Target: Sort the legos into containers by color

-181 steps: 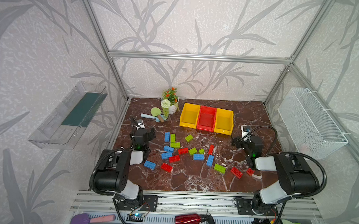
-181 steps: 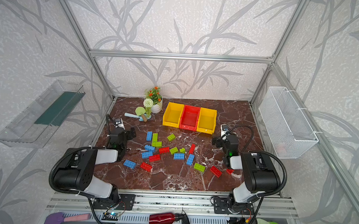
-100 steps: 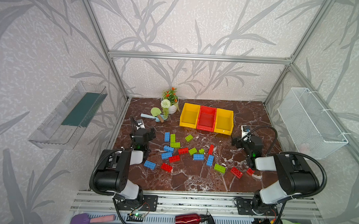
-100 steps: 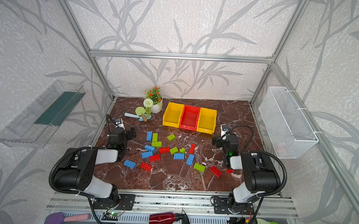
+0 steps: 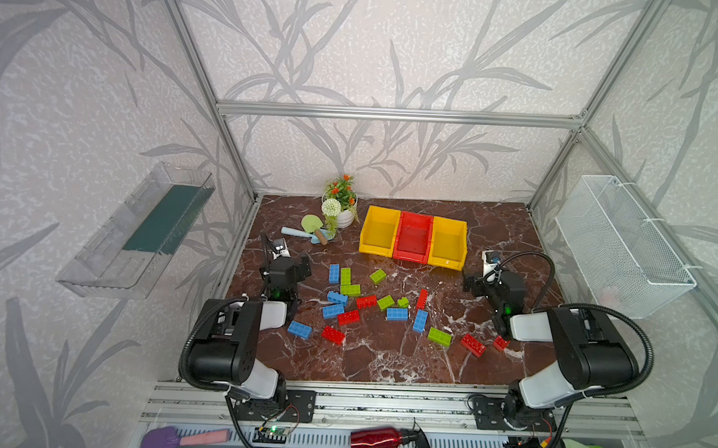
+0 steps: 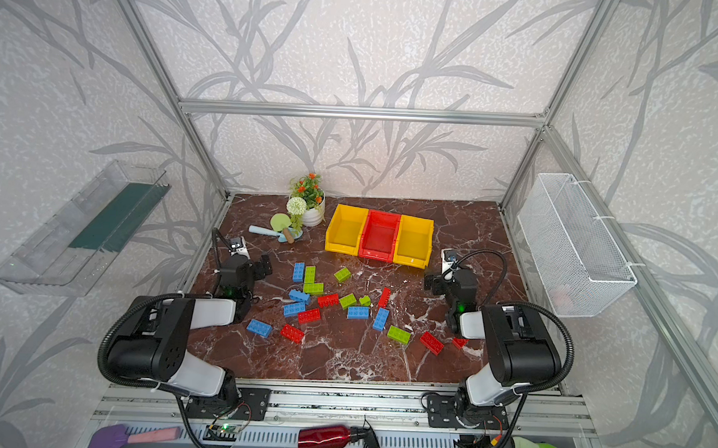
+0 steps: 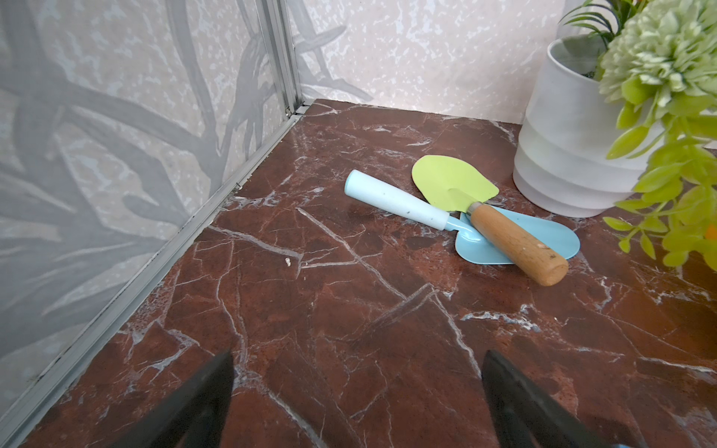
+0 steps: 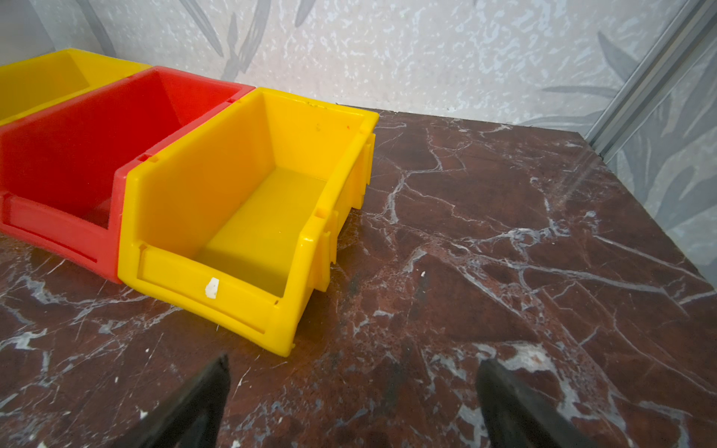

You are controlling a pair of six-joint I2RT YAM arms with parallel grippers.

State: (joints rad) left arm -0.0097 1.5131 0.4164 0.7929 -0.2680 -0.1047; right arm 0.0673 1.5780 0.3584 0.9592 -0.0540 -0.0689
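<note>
Red, blue and lime green legos lie scattered across the middle of the marble table in both top views, among them a blue one [image 5: 334,273], a green one [image 5: 439,336] and a red one [image 5: 333,335]. Behind them stand the joined containers: yellow [image 5: 378,231], red [image 5: 414,238], yellow [image 5: 448,243], all empty. My left gripper [image 5: 298,269] hovers open left of the bricks, holding nothing [image 7: 357,372]. My right gripper [image 5: 472,283] is open just right of the near yellow container [image 8: 248,217], over bare table [image 8: 353,372].
A white flower pot [image 5: 344,217] and two small trowels [image 5: 312,232] sit at the back left, close ahead of the left gripper. A clear tray [image 5: 140,232] hangs on the left wall, a wire-mesh basket [image 5: 622,245] on the right wall.
</note>
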